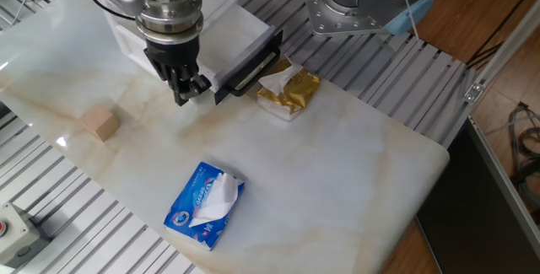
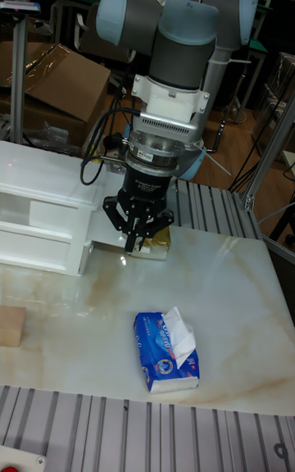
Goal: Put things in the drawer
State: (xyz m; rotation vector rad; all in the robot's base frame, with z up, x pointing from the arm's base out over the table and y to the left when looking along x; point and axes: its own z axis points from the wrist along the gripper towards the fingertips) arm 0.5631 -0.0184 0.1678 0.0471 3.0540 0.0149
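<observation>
A blue and white tissue pack (image 1: 205,205), soft plastic with a white tissue crumpled out of its top slit, lies nearest the camera on the pale marbled tabletop (image 1: 354,173), glossy with faint tan veining. At about nine o'clock from the table's middle sits the small light-tan wooden cube block (image 1: 99,123), plain-faced and square-edged, well apart from everything else. Farther back, the gripper (image 1: 190,88) hangs well above the table at roughly eleven o'clock, its black fingers drawn close together with nothing seen between them; whether they fully touch cannot be told. It sits just beside the black bar handle (image 1: 253,67) of the white plastic drawer (image 1: 245,34), which stands pulled partly out of the small white drawer cabinet (image 2: 41,222). At three o'clock from the gripper a gold foil tissue pack (image 1: 288,91), shiny and crinkled, rests just beside the handle with a white tissue poking up. The ribbed metal wrist and grey arm (image 2: 184,29) rise behind, over a slatted aluminium frame (image 1: 371,63).
</observation>
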